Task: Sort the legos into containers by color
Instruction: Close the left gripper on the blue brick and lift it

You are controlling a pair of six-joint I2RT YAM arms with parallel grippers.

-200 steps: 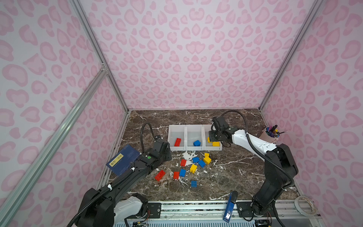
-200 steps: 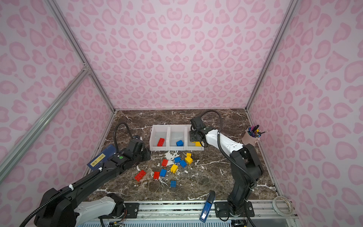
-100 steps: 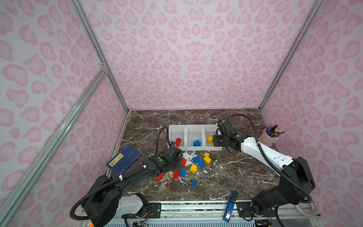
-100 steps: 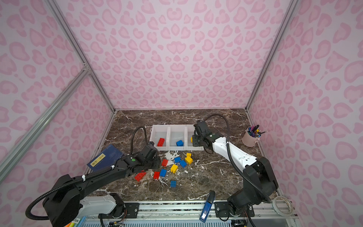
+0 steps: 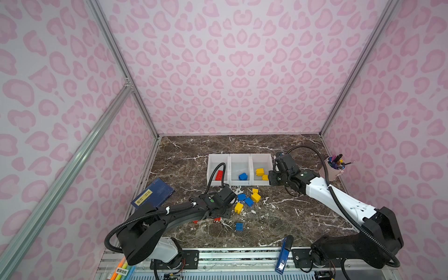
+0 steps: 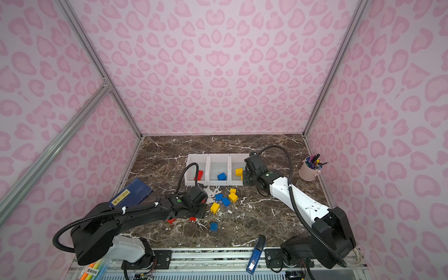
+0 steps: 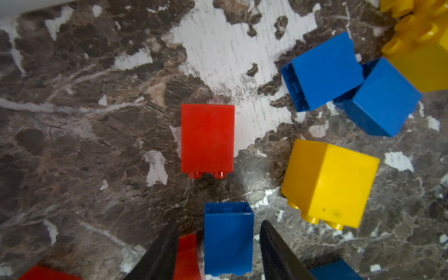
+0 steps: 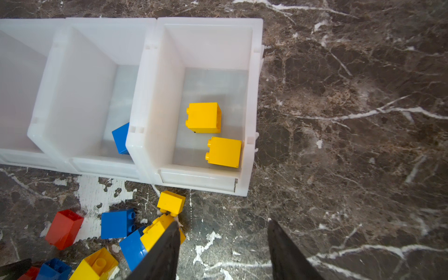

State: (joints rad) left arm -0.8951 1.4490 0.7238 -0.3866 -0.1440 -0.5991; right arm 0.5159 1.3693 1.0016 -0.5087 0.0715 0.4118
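Since a second earlier the left gripper [image 7: 219, 224] had swung from nearer the left edge of the desk [image 5: 194, 150] to the loose legos [image 5: 255, 197] at mid-desk, and the right gripper [image 8: 223, 221] had backed off the right container [image 8: 253, 72]. The left gripper's jaws stood part open astride a blue brick [image 7: 229, 238], not clamped on it. Toward the desk's far edge, the three joined containers [image 5: 240, 157] held, in order, one red lego [image 5: 219, 175], one blue lego [image 5: 243, 176] and two yellow legos [image 8: 204, 117]. The right gripper hung parted and empty just beside the right container's front corner.
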